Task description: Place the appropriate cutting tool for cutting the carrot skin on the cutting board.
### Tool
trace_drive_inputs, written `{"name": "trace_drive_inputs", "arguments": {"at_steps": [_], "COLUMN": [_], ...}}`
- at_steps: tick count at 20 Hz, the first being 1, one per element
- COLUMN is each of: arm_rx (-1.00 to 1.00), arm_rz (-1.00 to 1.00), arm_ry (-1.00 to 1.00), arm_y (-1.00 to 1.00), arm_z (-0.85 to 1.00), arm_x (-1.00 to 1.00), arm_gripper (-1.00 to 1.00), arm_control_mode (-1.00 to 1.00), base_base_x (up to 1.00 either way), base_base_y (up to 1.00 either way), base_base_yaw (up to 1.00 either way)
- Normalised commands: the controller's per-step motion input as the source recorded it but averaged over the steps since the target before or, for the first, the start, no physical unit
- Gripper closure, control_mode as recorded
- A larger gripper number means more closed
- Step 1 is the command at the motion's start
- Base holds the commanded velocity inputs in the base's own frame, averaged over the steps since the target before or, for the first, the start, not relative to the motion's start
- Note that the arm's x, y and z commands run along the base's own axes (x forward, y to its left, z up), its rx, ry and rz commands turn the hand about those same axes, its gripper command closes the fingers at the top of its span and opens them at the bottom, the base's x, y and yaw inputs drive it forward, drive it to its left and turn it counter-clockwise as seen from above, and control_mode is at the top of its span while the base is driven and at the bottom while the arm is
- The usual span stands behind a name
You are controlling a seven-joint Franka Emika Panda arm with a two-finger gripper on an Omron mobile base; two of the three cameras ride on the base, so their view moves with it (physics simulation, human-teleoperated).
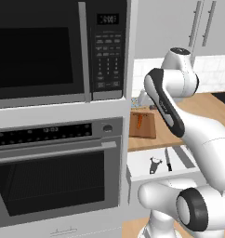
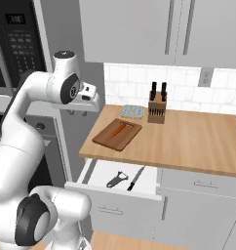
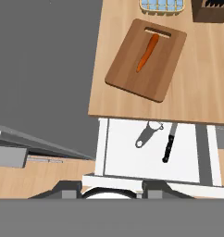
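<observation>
Peeler (image 3: 148, 134) in drawer; carrot (image 3: 147, 52) on board (image 3: 167, 69)

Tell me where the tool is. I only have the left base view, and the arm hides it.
Observer: The hand view puts the tool back from the open drawer's front edge, fingers apart and empty.
Operator: Report what stands at the back of the counter.
Observer: A wooden knife block with black handles, next to a small blue gridded item.
Operator: Describe the board's far end.
Observer: The cutting board has a slot there, and the carrot's thick end lies just short of it.
</observation>
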Motion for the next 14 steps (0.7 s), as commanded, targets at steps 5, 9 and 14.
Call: {"name": "trace_drive_inputs", "arguments": {"at_steps": [5,9,14], "arm_rx": [0.0,0.0,0.0], "arm_rz": [0.0,0.0,0.0], "arm_ry": [0.0,0.0,0.01], "arm_y": [0.0,0.0,0.0], "arm_z": [-0.06,-0.13,-0.05], "arm_x": [-0.24,-0.46,-0.22], "arm_gripper": [-1.0,-1.0,-1.0], "arm_control_mode": [-1.0,-1.0,-1.0], "base_base_x": [0.0,0.0,0.0], "base_base_y": [0.0,0.0,0.0], "base_base_yaw": [0.0,0.0,0.0]}}
